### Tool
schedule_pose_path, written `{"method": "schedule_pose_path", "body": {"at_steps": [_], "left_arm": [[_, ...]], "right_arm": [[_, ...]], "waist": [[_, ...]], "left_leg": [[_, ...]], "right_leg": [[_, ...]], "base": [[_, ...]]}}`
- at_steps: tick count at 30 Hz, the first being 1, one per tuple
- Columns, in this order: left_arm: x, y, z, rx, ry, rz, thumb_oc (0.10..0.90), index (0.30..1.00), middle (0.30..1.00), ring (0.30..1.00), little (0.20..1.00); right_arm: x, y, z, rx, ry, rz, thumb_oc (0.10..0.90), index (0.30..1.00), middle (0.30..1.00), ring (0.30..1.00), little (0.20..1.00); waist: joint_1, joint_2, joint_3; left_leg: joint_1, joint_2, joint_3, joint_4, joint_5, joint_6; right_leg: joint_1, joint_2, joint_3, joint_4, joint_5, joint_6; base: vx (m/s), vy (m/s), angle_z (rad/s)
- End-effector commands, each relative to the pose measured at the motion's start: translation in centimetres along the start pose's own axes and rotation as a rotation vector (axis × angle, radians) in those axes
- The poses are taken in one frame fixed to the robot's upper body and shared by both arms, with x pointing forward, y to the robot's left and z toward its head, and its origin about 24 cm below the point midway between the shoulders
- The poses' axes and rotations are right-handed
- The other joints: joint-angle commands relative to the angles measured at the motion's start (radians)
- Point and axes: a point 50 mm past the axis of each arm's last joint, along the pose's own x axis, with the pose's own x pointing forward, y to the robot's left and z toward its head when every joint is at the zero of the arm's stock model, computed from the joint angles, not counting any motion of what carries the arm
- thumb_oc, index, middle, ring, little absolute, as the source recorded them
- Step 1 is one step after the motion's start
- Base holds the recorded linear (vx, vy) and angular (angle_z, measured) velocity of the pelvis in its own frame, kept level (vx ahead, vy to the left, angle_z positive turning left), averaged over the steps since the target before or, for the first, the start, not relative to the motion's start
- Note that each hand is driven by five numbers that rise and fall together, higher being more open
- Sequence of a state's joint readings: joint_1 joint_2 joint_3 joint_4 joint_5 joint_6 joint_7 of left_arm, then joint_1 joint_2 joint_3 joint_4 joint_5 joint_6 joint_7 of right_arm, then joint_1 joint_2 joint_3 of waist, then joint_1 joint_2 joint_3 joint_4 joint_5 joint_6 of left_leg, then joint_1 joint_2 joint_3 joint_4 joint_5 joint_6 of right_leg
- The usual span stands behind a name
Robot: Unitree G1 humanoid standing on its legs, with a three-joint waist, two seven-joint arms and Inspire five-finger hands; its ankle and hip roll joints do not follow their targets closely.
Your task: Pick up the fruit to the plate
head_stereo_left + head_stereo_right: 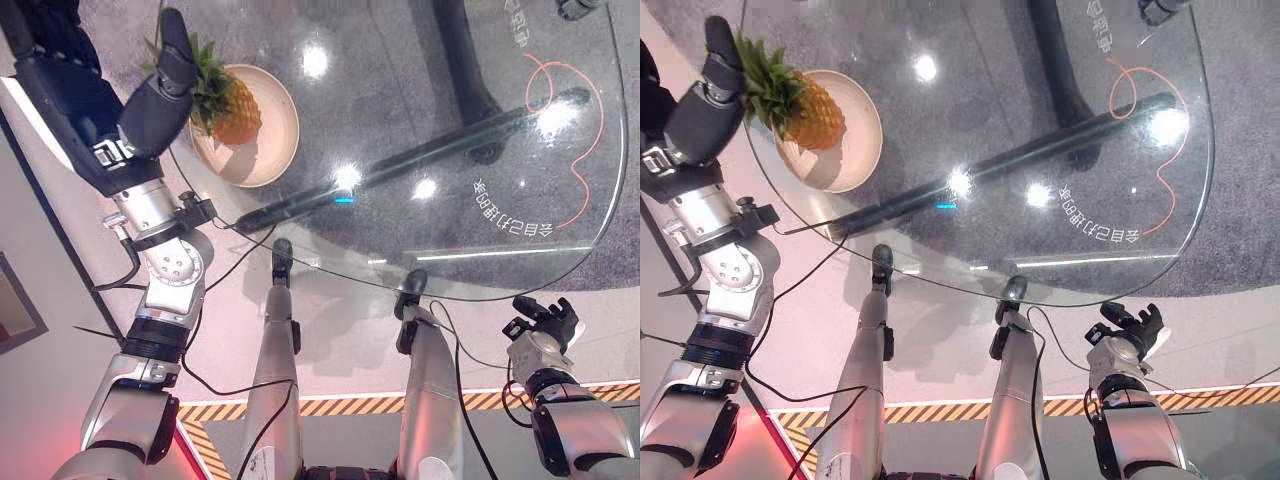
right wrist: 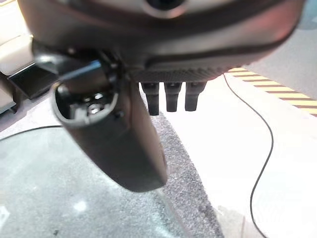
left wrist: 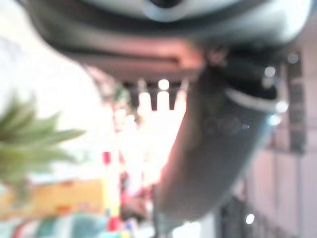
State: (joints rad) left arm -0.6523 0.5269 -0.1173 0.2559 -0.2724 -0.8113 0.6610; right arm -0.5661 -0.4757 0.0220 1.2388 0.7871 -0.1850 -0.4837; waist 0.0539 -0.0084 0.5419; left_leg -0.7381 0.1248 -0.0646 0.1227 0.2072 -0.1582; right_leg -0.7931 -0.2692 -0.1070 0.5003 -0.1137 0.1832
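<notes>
Left hand: the left hand (image 1: 160, 100) is raised over the near-left edge of the glass table (image 1: 450, 150), its dark bulk just beside the pineapple's green crown; one finger (image 1: 178, 45) points straight up past the leaves. Its own wrist view shows short straight fingers (image 3: 153, 96) with nothing between them and the thumb (image 3: 213, 163) standing clear — the hand is relaxed, not clasping anything.
Right hand: the right hand (image 1: 545, 320) hangs low at the near-right, off the table's rim and over the pale floor; in the right wrist view the fingers (image 2: 171, 96) run straight in a row and the thumb (image 2: 114, 139) juts out apart from them — spread, holding nothing.
Pineapple: the pineapple (image 1: 810, 115) stands upright in the plate, orange body toward the plate's middle, leafy crown (image 1: 765, 70) reaching up toward the left hand. Blurred green leaves (image 3: 29, 144) also show beside that hand in its wrist view; whether hand and leaves touch, I cannot tell.
Plate: the tan round plate (image 1: 280, 140) sits on the table's left part, close to the edge.
Table: clear glass with a rounded outline, white lettering (image 1: 515, 222) and a thin orange line (image 1: 575, 110) on its right part, well apart from the plate.
Beneath: a dark bar (image 1: 420, 160) of the table's frame runs slantwise under the glass, over grey carpet.
</notes>
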Motion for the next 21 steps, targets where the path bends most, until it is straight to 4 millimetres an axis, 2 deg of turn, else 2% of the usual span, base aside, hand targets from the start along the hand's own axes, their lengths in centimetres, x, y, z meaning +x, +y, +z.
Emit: {"method": "schedule_pose_path", "body": {"at_steps": [1,5,8,9,11,12,14,17,18,21], "left_arm": [[3.3,-0.7,3.4,-0.118,-0.186,-0.009,0.800,0.900,0.900,0.900,0.900],[2.7,0.5,1.8,-0.072,-0.049,-0.019,0.800,0.900,0.900,0.900,0.900],[1.1,2.7,-0.2,-0.029,0.099,-0.017,0.800,0.900,0.900,0.900,0.900],[-0.5,4.0,-1.5,-0.005,0.213,-0.026,0.800,0.900,0.900,0.900,0.900],[-3.7,6.4,-4.1,-0.005,0.447,0.012,0.800,0.900,0.900,0.900,0.900],[-4.5,7.0,-4.5,-0.003,0.487,0.023,0.800,0.900,0.900,0.900,0.900],[-8.4,9.5,-6.0,0.022,0.660,0.068,0.800,0.900,0.900,0.900,0.900],[-13.6,12.1,-6.6,0.127,0.866,0.070,0.800,0.900,0.900,0.900,0.900],[-14.6,12.6,-6.6,0.161,0.909,0.070,0.800,0.900,0.900,0.900,0.900],[-19.4,15.0,-6.6,0.254,1.119,0.072,0.800,0.900,0.900,0.900,0.900]], "right_arm": [[0.3,-1.4,0.4,0.029,-0.062,-0.027,0.800,0.900,0.900,0.900,0.900],[-0.1,-1.6,-1.4,-0.021,-0.022,0.010,0.800,0.900,0.900,0.900,0.900],[-0.2,-3.6,-3.8,-0.069,0.036,0.026,0.800,0.900,0.900,0.900,0.900],[-0.4,-5.2,-5.5,-0.122,0.073,0.036,0.800,0.900,0.900,0.900,0.900],[-1.0,-7.1,-7.9,-0.204,0.136,0.058,0.800,0.900,0.900,0.900,0.900],[-1.1,-7.6,-8.4,-0.220,0.150,0.062,0.800,0.900,0.900,0.900,0.900],[-2.0,-9.2,-10.7,-0.290,0.216,0.073,0.800,0.900,0.900,0.900,0.900],[-3.4,-11.2,-13.4,-0.382,0.302,0.096,0.800,0.900,0.900,0.900,0.900],[-3.6,-11.5,-13.7,-0.400,0.316,0.096,0.800,0.900,0.900,0.900,0.900],[-4.5,-13.3,-15.3,-0.471,0.383,0.095,0.800,0.900,0.900,0.900,0.900]], "waist": [[0.006,-0.023,-0.022],[0.013,-0.029,-0.022],[0.018,-0.034,-0.027],[0.017,-0.033,-0.062],[0.012,-0.029,-0.122],[0.010,-0.027,-0.135],[0.001,-0.020,-0.190],[-0.009,-0.013,-0.257],[-0.011,-0.012,-0.269],[-0.023,-0.008,-0.329]], "left_leg": [[0.054,-0.005,0.008,0.070,-0.140,0.016],[0.172,-0.004,0.023,0.019,-0.129,0.012],[0.292,0.005,0.044,-0.036,-0.119,0.007],[0.347,0.012,0.058,-0.074,-0.112,0.004],[0.419,0.022,0.075,-0.124,-0.102,0.001],[0.434,0.024,0.078,-0.133,-0.100,0.001],[0.497,0.030,0.090,-0.164,-0.096,-0.001],[0.570,0.038,0.108,-0.190,-0.094,0.000],[0.582,0.040,0.111,-0.192,-0.096,0.000],[0.636,0.048,0.133,-0.205,-0.102,0.001]], "right_leg": [[0.143,0.019,-0.057,-0.270,0.178,-0.002],[0.267,0.007,-0.050,-0.321,0.193,0.014],[0.393,-0.003,-0.051,-0.378,0.205,0.026],[0.452,-0.005,-0.053,-0.418,0.213,0.031],[0.525,-0.010,-0.052,-0.467,0.224,0.039],[0.539,-0.010,-0.051,-0.474,0.225,0.040],[0.595,-0.012,-0.054,-0.503,0.231,0.043],[0.660,-0.014,-0.060,-0.533,0.240,0.044],[0.671,-0.014,-0.061,-0.538,0.241,0.044],[0.721,-0.014,-0.068,-0.562,0.250,0.048]], "base": [[0.00,0.000,0.00],[0.01,0.005,0.00],[0.11,0.056,0.03],[0.20,0.101,0.00],[0.23,0.109,-0.10],[0.21,0.086,-0.08],[0.25,0.085,0.02],[0.23,0.075,0.02],[0.15,0.047,-0.01],[0.21,0.061,-0.08]]}}
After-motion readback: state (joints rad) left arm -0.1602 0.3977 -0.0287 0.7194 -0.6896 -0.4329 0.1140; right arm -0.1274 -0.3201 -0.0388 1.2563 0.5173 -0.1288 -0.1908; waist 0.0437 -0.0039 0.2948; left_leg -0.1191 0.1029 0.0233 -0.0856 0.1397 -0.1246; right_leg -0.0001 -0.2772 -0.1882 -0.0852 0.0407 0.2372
